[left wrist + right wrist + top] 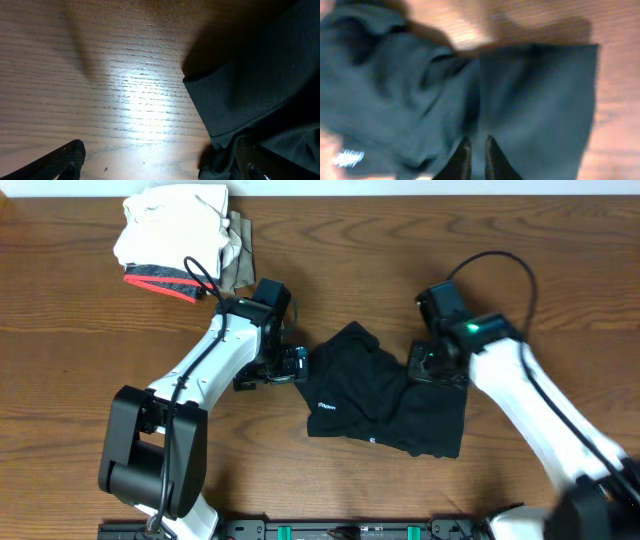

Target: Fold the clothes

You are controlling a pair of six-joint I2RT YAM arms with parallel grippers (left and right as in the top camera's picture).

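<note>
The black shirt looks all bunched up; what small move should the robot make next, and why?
Probably the left gripper should nudge toward the black shirt and close on its near edge: its jaws stand wide open over the table, the hem lies right beside them, and the shirt is crumpled.

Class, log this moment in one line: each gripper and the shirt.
left gripper: open, at black shirt edge | right gripper: narrow gap, over shirt, grip unclear | shirt: crumpled
</note>
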